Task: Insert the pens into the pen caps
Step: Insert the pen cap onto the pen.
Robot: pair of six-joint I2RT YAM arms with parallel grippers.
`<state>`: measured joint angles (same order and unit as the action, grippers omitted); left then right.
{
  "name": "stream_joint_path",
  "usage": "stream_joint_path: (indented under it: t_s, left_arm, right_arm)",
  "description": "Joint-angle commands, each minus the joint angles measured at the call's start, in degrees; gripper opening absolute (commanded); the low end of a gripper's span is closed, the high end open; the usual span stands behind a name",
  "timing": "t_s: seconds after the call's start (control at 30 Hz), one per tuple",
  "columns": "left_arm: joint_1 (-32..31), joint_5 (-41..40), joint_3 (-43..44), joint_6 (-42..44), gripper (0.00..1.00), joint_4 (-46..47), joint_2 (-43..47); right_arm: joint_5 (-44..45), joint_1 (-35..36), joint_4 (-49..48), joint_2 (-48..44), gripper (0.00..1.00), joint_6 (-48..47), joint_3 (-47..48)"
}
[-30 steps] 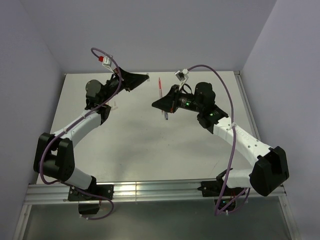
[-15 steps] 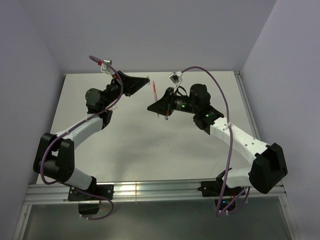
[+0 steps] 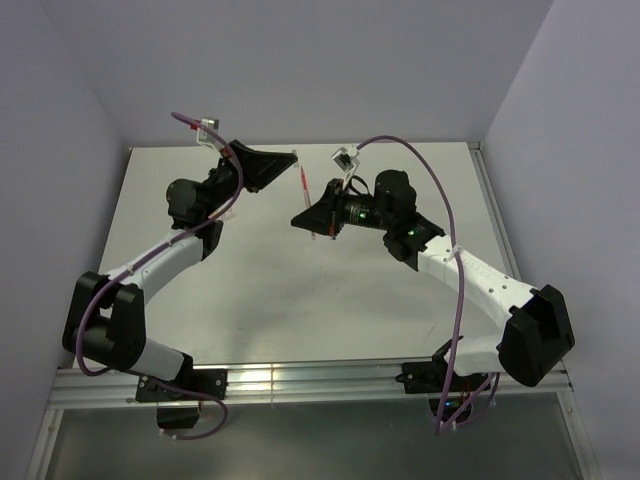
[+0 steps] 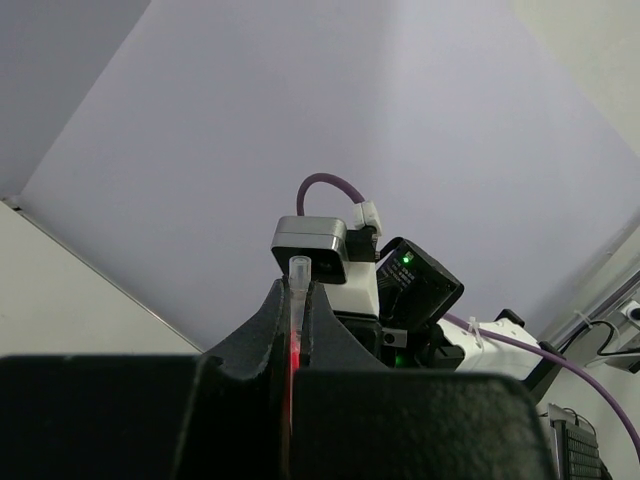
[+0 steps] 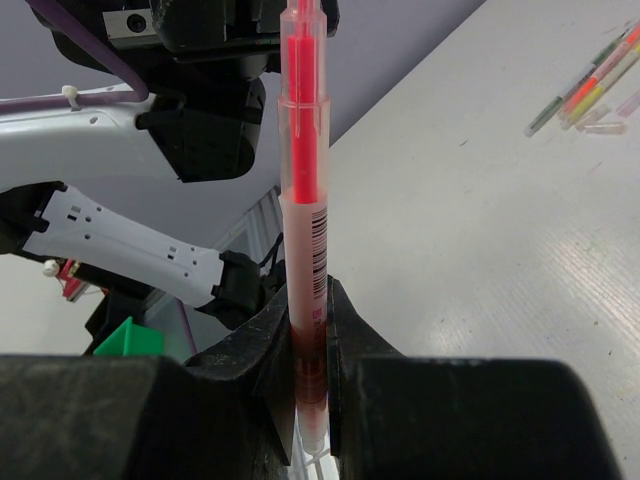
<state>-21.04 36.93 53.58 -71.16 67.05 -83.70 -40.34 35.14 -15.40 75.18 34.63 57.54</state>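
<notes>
My right gripper [image 3: 306, 214] is shut on a red pen [image 3: 302, 181], which it holds in the air over the far middle of the table. In the right wrist view the jaws [image 5: 308, 300] clamp the pen's lower barrel and the pen [image 5: 304, 180] points up at the left gripper. My left gripper [image 3: 292, 158] is shut on a clear, red-tinted pen cap [image 4: 298, 285]. The cap's open end sticks out past the fingertips and faces the right gripper. The pen's tip is just short of the left jaws; I cannot tell whether they touch.
Several loose pens [image 5: 590, 85] in green, orange, yellow and pink lie in a bunch on the white table [image 3: 300, 300], with a pale cap beside them. They are partly hidden in the top view. Purple walls close the table at the back and sides.
The right gripper has drifted slightly left. The red pen has tilted and its tip now sits right by the left gripper's jaws.
</notes>
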Motion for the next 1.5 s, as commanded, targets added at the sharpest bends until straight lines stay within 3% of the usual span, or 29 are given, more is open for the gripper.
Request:
stream_joint_path:
  t_s: [0.0,1.47]
  left_arm:
    - [0.0,-0.8,-0.4,0.8,0.0,3.6,2.1]
    - [-1.5,-0.7,0.2,3.0,0.0,-0.3,0.1]
  right_arm:
    - [0.1,0.6,-0.9,-0.1,0.0,-1.3,0.8]
    - [2.6,1.7,3.0,-1.8,0.0,-4.6,2.0]
